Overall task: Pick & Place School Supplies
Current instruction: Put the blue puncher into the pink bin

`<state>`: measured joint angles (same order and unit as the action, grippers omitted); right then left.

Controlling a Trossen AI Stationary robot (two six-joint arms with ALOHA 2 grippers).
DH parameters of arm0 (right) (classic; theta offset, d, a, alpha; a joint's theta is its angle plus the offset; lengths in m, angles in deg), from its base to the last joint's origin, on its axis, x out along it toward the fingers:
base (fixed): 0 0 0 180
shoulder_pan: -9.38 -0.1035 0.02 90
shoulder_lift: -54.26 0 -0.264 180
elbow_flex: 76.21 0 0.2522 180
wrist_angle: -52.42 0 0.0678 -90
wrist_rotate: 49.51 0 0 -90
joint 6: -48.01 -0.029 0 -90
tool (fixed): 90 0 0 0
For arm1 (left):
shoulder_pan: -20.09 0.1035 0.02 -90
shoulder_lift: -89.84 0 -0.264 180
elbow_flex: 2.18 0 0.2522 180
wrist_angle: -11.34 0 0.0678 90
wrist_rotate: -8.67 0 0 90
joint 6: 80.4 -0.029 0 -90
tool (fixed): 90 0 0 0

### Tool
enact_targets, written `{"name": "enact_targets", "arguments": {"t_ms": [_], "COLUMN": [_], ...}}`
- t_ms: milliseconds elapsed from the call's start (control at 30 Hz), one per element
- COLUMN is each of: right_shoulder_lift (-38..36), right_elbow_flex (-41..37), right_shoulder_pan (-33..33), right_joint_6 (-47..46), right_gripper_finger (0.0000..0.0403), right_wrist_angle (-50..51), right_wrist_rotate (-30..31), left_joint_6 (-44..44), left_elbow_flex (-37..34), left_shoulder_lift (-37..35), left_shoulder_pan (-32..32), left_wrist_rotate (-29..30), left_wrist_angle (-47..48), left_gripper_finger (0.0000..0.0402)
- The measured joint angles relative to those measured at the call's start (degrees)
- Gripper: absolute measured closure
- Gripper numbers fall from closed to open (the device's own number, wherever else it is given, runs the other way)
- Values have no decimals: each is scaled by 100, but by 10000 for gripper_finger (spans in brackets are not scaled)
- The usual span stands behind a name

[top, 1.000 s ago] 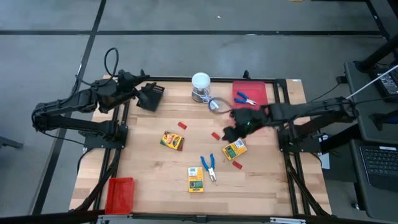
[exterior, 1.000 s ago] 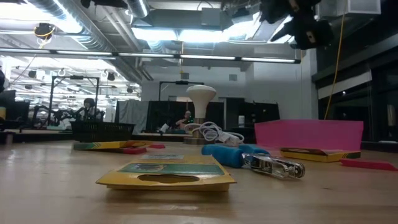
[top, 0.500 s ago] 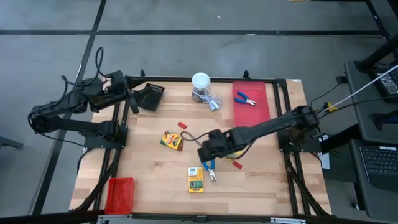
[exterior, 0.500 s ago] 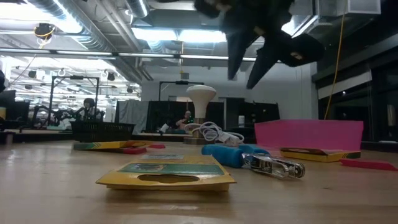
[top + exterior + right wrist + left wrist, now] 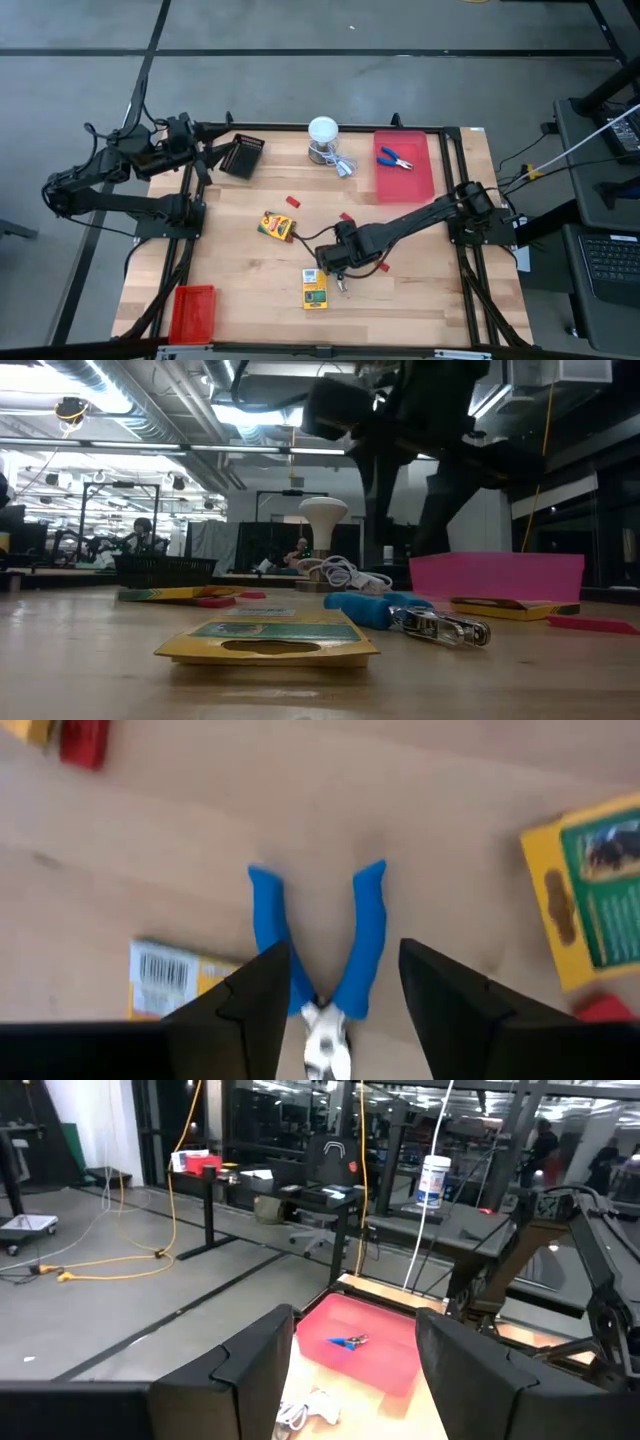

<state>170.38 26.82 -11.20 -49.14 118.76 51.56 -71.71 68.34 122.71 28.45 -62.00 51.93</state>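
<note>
My right gripper (image 5: pixel 335 982) has its jaws apart, straddling the blue-handled pliers (image 5: pixel 320 945) lying mid-table (image 5: pixel 240 290) toward the front edge, a crayon box (image 5: pixel 315 288) just beside them. This looks like the pick: next I should drop and close squarely. My left gripper (image 5: pixel 355 1365), also apart, waits at the far-left corner.

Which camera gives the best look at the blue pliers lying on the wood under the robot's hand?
The right wrist view: the blue pliers fill it, handles spread, framed by the open right hand. The high view shows them small, partly under that hand. The low view shows them side-on. The left wrist view misses them, showing only the other pair in the red tray.
</note>
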Motion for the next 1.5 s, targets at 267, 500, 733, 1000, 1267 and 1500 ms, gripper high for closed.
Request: {"name": "enact_targets", "arguments": {"t_ms": [267, 500, 733, 1000, 1267, 1500], "right_shoulder_lift": [269, 575, 732, 732, 646, 486], "right_elbow_flex": [5, -9, 0, -2, 249, 1998], "right_shoulder_pan": [17, -39, -90, -101, -9, 366], "right_joint_6": [-17, -126, -192, -35, 592, 2745], "right_gripper_finger": [211, 211, 228, 359, 359, 359], "right_wrist_angle": [-72, -160, -163, -53, 88, 2007], "right_wrist_rotate": [-47, -293, -515, -533, -499, 985], "left_joint_6": [0, -20, -91, -179, -201, -155], "left_elbow_flex": [0, 0, 0, 0, 0, 0], "left_shoulder_lift": [-4, -45, -45, -45, -45, -40], "left_shoulder_pan": [0, 0, 0, 0, 0, -2], "left_wrist_rotate": [-126, -134, -142, -104, 66, 332], "left_wrist_angle": [-4, -2, -2, -2, -2, -2], "left_gripper_finger": [192, 192, 192, 192, 192, 192]}}
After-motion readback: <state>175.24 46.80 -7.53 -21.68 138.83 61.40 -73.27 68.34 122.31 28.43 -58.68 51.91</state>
